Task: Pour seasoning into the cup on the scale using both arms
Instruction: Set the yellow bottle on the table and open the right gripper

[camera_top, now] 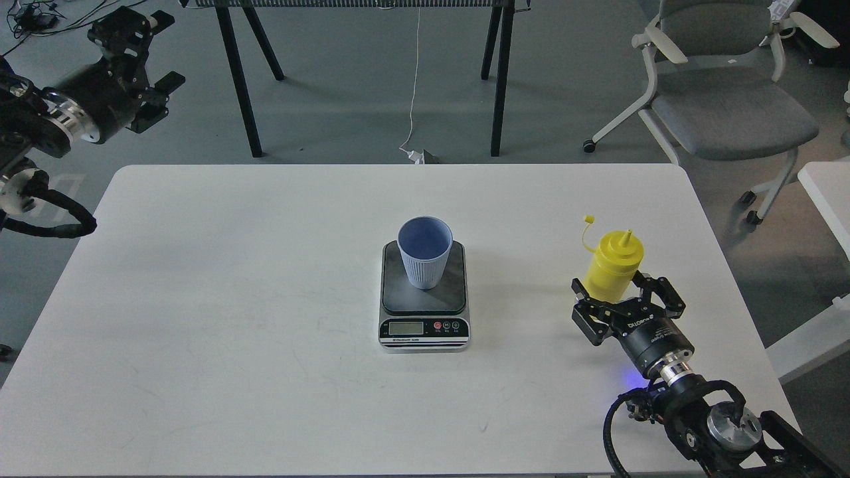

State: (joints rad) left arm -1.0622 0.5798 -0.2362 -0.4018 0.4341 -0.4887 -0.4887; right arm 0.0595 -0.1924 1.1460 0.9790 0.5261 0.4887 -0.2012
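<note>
The light blue ribbed cup [425, 252] stands upright on the dark platform of the scale [424, 325] at the table's middle. The yellow seasoning bottle [614, 264] stands upright on the table at the right, nozzle up, with its tethered cap hanging off to the left. My right gripper [621, 296] is open. Its fingers [583, 307] sit on either side of the bottle's base, on the near side, without squeezing it. My left gripper [143, 53] is open and empty. It is raised beyond the table's far left corner, far from the cup.
The white table [265, 299] carries only the scale, cup and bottle. A grey office chair [724, 106] stands behind the far right corner. Black table legs [239, 79] and a white cable [413, 99] are behind. A second white table edge [827, 192] is at the right.
</note>
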